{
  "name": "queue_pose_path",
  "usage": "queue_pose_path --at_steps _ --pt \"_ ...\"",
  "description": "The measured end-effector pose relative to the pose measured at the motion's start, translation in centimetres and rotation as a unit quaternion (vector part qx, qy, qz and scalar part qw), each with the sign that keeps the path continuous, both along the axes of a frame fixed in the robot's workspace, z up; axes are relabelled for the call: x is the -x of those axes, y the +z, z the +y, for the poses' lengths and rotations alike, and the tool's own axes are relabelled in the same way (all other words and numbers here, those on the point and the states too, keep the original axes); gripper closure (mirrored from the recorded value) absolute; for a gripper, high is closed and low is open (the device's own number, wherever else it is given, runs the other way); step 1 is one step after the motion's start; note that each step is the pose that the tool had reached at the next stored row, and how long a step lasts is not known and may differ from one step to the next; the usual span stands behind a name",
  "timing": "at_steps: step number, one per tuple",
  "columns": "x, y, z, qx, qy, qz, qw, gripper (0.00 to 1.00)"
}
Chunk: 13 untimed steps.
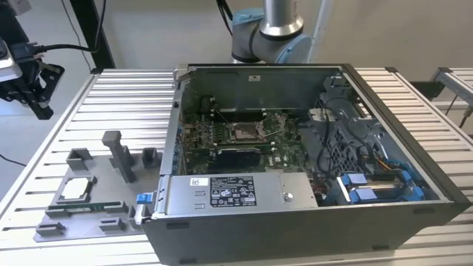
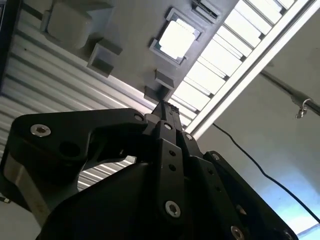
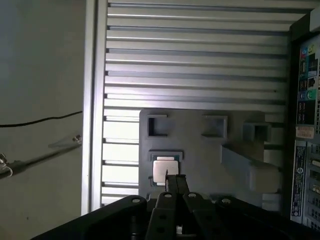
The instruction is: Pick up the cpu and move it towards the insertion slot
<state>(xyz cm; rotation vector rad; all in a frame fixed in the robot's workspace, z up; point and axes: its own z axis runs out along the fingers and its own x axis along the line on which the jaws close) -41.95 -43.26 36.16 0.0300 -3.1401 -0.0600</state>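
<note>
The cpu [image 1: 76, 189], a small silvery square chip, lies flat in a recess of the grey fixture plate [image 1: 111, 195] at the exterior view's left. It also shows in both wrist views [image 3: 165, 170] [image 2: 176, 39]. My gripper [image 1: 39, 111] hangs well above the table, up and to the exterior view's left of the cpu, touching nothing. In both wrist views its black fingertips [image 3: 175, 180] [image 2: 162, 106] meet with nothing between them. The insertion slot [image 1: 244, 131], a metal-framed square socket, sits on the green motherboard inside the open computer case.
The open computer case [image 1: 296, 227] fills the middle and right of the slatted metal table [image 1: 111, 94]. On the fixture plate stand a tall grey post [image 1: 122, 158] and small blocks, and a green memory stick [image 1: 85, 208] lies near the cpu. Cables and blue drive clips [image 1: 369, 185] crowd the case's right side.
</note>
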Motion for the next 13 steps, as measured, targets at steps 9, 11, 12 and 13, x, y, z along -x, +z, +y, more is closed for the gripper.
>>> queue_pose_path --at_steps 9,11,12,13 --pt "0.01 0.00 -0.01 0.0000 0.000 0.0000 1.00000 0.00" --pt "0.01 0.00 -0.01 0.0000 0.000 0.0000 1.00000 0.00" --pt "0.01 0.00 -0.01 0.0000 0.000 0.0000 1.00000 0.00" --pt "0.01 0.00 -0.02 0.0000 0.000 0.0000 1.00000 0.00"
